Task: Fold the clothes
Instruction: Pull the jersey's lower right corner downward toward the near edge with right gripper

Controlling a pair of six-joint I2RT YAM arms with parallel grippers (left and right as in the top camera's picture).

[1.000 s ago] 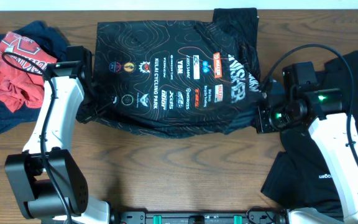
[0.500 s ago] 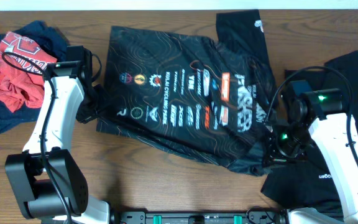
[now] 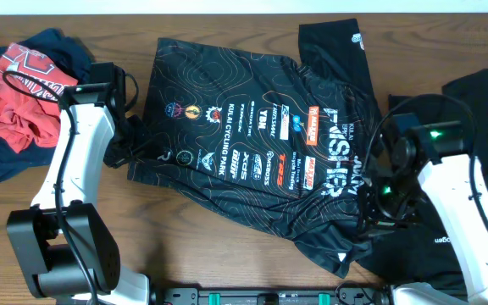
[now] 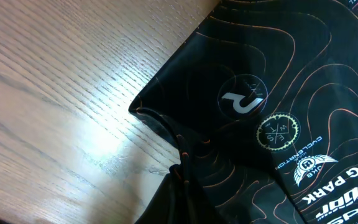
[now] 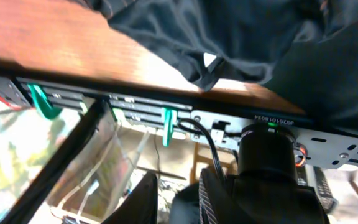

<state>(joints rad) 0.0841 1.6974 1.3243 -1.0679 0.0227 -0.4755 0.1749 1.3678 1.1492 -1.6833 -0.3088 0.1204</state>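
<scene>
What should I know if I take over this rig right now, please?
Left gripper: shut, pinching the cycling jersey at its left hem, where the fabric bunches.
Right gripper: open, empty, near the table front edge by the jersey's lower right corner.
Jersey: spread print-up, slanted across the table.
Red and navy garments: heaped far left.
Black garment: far right, under the right arm.
Done: jersey laid out.
Left: every fold; nothing is folded yet.

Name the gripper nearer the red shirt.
Left. The left gripper sits just right of the red shirt, at the jersey edge; the right gripper is far across the table.
</scene>
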